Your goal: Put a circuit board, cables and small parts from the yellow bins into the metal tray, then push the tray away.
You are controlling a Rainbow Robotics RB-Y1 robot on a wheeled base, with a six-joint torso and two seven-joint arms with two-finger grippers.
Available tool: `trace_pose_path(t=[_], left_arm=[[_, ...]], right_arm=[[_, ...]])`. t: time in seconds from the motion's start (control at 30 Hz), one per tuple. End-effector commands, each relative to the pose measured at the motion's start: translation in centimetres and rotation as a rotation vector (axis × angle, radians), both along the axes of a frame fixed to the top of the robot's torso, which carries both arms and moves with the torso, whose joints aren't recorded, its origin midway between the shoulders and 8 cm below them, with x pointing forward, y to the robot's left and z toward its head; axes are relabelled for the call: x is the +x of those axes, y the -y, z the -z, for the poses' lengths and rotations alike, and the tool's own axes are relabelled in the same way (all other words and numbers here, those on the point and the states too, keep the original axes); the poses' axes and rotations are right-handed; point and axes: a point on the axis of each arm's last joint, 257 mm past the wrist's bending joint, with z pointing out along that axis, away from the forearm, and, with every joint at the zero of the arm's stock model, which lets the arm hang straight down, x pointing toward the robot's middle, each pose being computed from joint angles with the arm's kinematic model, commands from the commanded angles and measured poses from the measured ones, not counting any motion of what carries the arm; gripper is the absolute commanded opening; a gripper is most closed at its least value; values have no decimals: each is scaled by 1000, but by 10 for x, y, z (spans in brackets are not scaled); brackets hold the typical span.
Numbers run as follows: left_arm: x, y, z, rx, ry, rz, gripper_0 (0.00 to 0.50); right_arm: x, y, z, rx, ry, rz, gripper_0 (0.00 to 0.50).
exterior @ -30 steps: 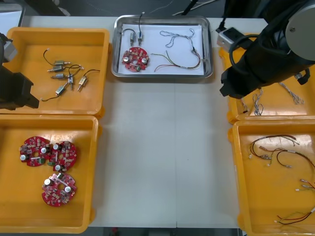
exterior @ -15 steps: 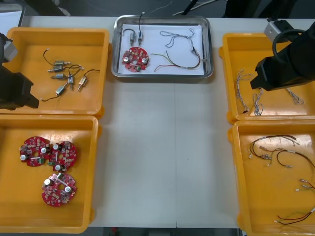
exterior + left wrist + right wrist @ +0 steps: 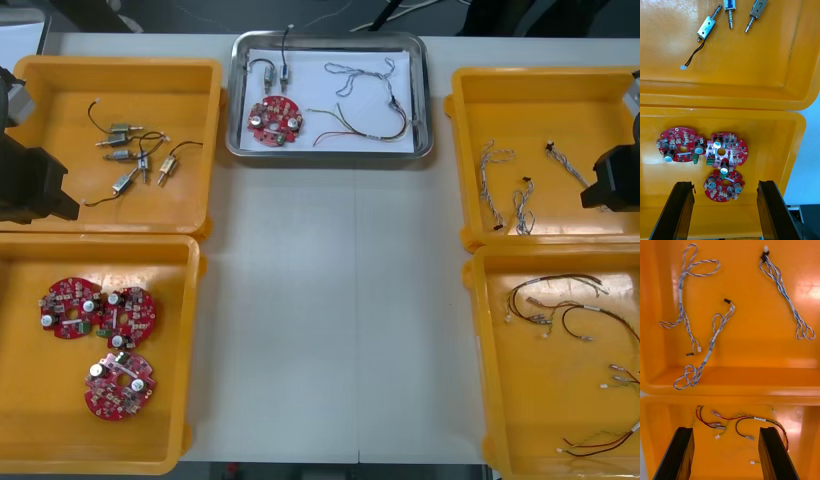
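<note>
1. the metal tray sits at the far middle of the table, white inside; it holds one round red circuit board, a twisted blue and white cable, a red and yellow cable and small metal parts with a black lead
2. the left far bin, just left of the tray, holds a loose cluster of small metal parts with black leads
3. the left near bin, left of the tray and nearer the robot, holds three red boards bunched together, edges touching
4. the right far bin, just right of the tray, holds several twisted cables, lying apart from one another
5. the right near bin, right of the tray and nearer the robot, holds black cables and some red and yellow cables
6. the left pincer hangs over the left near bin, well apart from the tray; it is released, fingers wide apart, holding and touching nothing; the three boards lie beyond its fingertips
7. the right pincer hangs over the right near bin, well apart from the tray; it too is released and spread wide, with nothing between its fingers; loose cable ends lie in the bin beyond them
</note>
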Motion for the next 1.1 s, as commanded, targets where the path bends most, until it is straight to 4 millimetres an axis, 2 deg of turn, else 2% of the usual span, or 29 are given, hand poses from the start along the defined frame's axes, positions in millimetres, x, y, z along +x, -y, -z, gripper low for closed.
trace_pose_path(t=[0.03, 0.4, 1.1], left_arm=[[-1, -6, -4, 26, 20, 40, 500], [-1, -6, -4, 26, 20, 40, 500], [-1, -6, -4, 26, 20, 40, 500]], right_arm=[[-9, 36, -13, -8, 39, 120, 500], [-18, 53, -6, -9, 35, 168, 500], [-18, 49, -5, -5, 29, 147, 500]])
